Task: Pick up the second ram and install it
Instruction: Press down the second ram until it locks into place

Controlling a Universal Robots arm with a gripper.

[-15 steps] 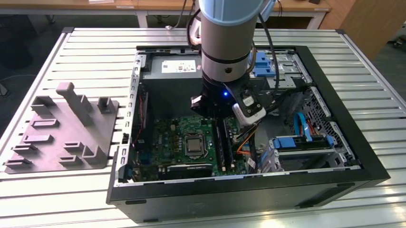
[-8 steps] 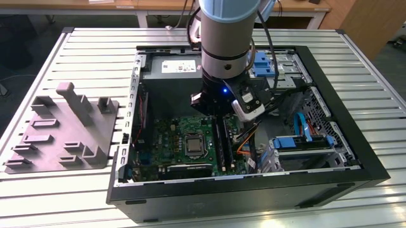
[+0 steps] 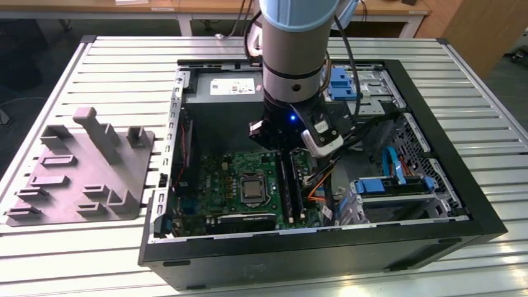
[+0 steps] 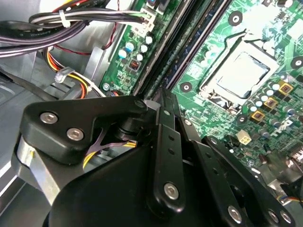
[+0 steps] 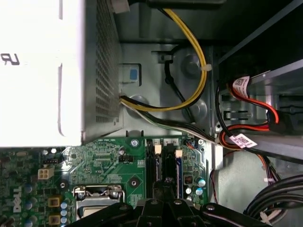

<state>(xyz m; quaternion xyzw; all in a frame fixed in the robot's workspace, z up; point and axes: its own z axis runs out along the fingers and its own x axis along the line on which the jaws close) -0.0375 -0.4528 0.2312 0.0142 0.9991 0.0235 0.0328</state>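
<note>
Over the memory slots (image 3: pixel 289 179): gripper (image 5: pixel 163 191) low, lining up with them.
Grip: fingers shut or nearly so; cannot tell whether they hold anything.

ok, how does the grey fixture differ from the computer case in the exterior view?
The fixture is pale grey, the computer case black. The fixture is a low plate with upright posts; the case is a deep open box holding a green motherboard. The arm reaches into the case, not the fixture, which sits apart at the exterior view's left. Both rest on the slatted metal table.
</note>
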